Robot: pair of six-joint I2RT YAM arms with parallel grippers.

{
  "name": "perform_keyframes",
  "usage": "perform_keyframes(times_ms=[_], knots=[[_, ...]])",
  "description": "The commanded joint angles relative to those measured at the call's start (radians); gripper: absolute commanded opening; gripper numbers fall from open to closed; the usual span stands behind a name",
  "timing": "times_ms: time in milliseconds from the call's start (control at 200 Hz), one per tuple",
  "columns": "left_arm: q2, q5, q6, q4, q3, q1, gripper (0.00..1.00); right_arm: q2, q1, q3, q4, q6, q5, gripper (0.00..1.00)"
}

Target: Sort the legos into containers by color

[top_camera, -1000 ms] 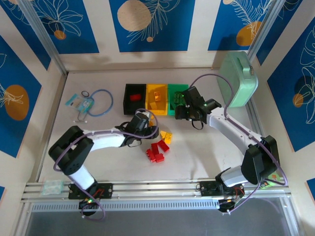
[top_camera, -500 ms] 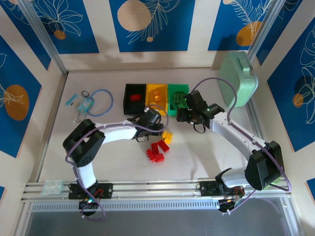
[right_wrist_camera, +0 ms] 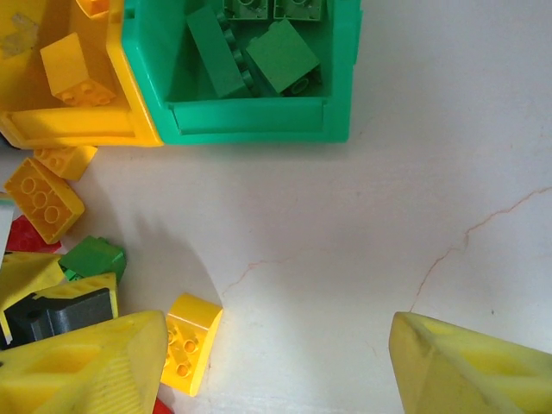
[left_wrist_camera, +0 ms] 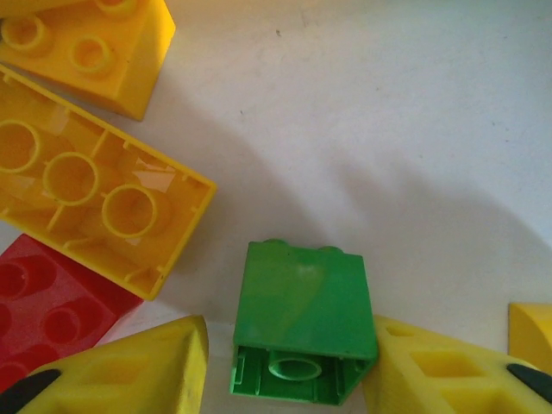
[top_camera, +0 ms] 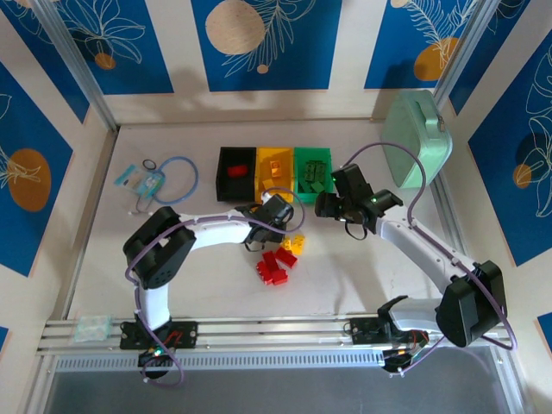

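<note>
In the left wrist view a green lego [left_wrist_camera: 302,315] lies on its side on the table, between the yellow fingers of my left gripper [left_wrist_camera: 289,345]. The right finger [left_wrist_camera: 440,371] touches it and the left finger [left_wrist_camera: 138,371] stands a small gap off, so the jaws are open around it. Yellow legos [left_wrist_camera: 86,190] and a red one [left_wrist_camera: 43,302] lie beside it. My right gripper [right_wrist_camera: 278,332] hangs open over bare table, with a yellow lego [right_wrist_camera: 191,341] by its left finger. The black [top_camera: 221,177], yellow [top_camera: 274,195] and green [top_camera: 312,199] containers stand in a row; the green container [right_wrist_camera: 250,121] holds green legos [right_wrist_camera: 280,56].
A red lego [top_camera: 237,171] lies in the black container. Red legos [top_camera: 274,266] and yellow ones [top_camera: 295,243] cluster by the left gripper [top_camera: 280,216]. A mint case [top_camera: 417,138] leans at the back right. A blue cable loop [top_camera: 177,179] and a packet [top_camera: 138,181] lie at the left.
My left gripper has reached right into the lego cluster and its jaws have narrowed around the green lego. My right gripper has drawn slightly right and back from the green container.
</note>
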Motion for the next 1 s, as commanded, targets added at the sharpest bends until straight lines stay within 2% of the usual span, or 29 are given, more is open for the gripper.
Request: perform_keyframes(times_ms=[0, 275, 420, 560, 765, 996], knots=[[0.016, -0.005, 0.011, -0.014, 0.006, -0.008, 0.47, -0.037, -0.007, -0.020, 0.012, 0.018, -0.018, 0.69], [-0.005, 0.003, 0.029, -0.011, 0.018, -0.008, 0.35, -0.081, -0.017, -0.047, 0.007, 0.024, -0.010, 0.69], [-0.060, -0.001, 0.045, -0.005, 0.022, -0.009, 0.34, -0.101, -0.044, -0.082, 0.006, 0.050, 0.003, 0.68], [-0.094, 0.041, 0.108, 0.039, 0.064, -0.007, 0.34, -0.056, -0.098, -0.108, -0.003, 0.077, -0.086, 0.67], [-0.042, 0.078, 0.184, 0.006, 0.242, 0.007, 0.34, -0.041, -0.097, -0.149, 0.002, 0.098, -0.096, 0.67], [0.104, 0.128, 0.241, -0.062, 0.498, 0.040, 0.35, -0.063, -0.097, -0.185, -0.003, 0.105, -0.097, 0.67]])
